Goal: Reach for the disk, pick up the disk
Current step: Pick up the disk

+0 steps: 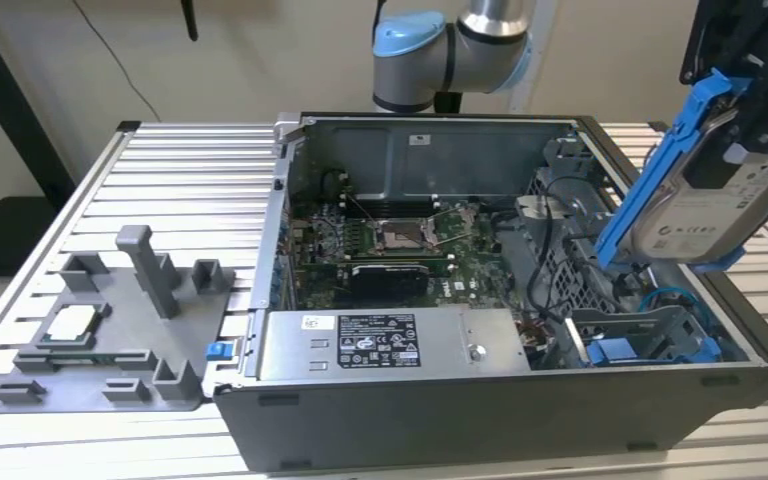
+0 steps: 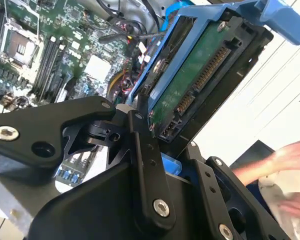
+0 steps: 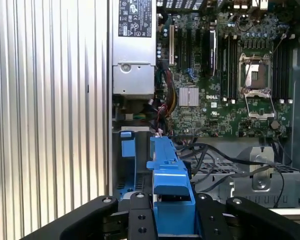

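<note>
The disk [image 1: 704, 205] hangs tilted in the air above the open computer case's [image 1: 491, 420] drive bay, at the exterior view's right. It is silver-grey with a white label and a bright blue carrier frame. My black gripper [image 1: 758, 95] is shut on its upper end. In the second wrist view the disk's green circuit-board underside [image 2: 200, 75] rises between my gripper's [image 2: 172, 157] black fingers [image 2: 140, 150]. In the first wrist view the blue carrier [image 3: 167, 182] sits clamped in my gripper [image 3: 172, 217].
Inside the case lie the motherboard [image 1: 398, 235], a long grey labelled box [image 1: 384, 345] and a drive bay with blue carriers [image 1: 651, 345]. A grey fixture [image 1: 117, 340] holding a small silver chip [image 1: 71, 322] sits at the exterior view's left. A person's hand [image 2: 290, 155] shows in the second wrist view.
</note>
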{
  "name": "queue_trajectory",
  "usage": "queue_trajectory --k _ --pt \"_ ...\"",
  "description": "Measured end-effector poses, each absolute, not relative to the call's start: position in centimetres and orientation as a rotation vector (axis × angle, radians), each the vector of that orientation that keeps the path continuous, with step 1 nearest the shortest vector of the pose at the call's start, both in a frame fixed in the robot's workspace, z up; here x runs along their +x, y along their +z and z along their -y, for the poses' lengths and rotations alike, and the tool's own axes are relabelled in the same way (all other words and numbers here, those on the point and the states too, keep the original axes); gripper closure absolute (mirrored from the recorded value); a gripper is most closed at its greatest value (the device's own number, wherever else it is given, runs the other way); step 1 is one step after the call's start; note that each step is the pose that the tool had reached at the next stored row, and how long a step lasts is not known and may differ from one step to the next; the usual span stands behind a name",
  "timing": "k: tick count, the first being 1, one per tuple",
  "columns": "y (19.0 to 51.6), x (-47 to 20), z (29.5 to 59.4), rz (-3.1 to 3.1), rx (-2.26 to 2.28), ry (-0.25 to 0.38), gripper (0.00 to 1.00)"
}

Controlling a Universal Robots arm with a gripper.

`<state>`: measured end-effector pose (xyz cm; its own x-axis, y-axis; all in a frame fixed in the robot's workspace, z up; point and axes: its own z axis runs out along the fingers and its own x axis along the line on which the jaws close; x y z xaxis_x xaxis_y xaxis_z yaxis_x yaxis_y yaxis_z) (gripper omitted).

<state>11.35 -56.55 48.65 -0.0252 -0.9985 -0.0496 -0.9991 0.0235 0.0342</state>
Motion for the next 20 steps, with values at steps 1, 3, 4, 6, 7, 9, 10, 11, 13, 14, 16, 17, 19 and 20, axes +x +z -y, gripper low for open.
queue_trajectory --k 1,3,4,6,7,9,10,11,13,14,16,17,19,20 --pt "48.6 11.3 56.8 -2.239 -2.185 0.093 1.00" --pt "48.6 11.4 57.0 -2.239 -2.185 0.093 1.00" --pt "48.6 11.4 57.0 -2.239 -2.185 0.093 1.00" --pt "48.6 11.4 57.0 -2.239 -2.185 0.093 1.00" --pt "48.6 11.4 57.0 -2.239 -2.185 0.093 1.00" --pt "48.6 11.4 57.0 -2.239 -2.185 0.093 1.00" --pt "48.6 11.4 57.0 -2.239 -2.185 0.092 1.00" --pt "48.6 11.3 57.0 -2.242 -2.188 0.082 1.00" --pt "48.5 11.3 57.0 -2.250 -2.195 0.048 1.00" --pt "48.5 11.3 57.0 -2.249 -2.195 0.038 1.00" --pt "48.1 11.2 57.0 -2.246 -2.192 0.031 1.00" --pt "47.9 11.2 57.0 -2.245 -2.191 0.031 1.00" --pt "47.6 11.0 57.0 -2.244 -2.190 0.031 1.00" --pt "47.4 11.0 57.0 -2.243 -2.190 0.032 1.00"
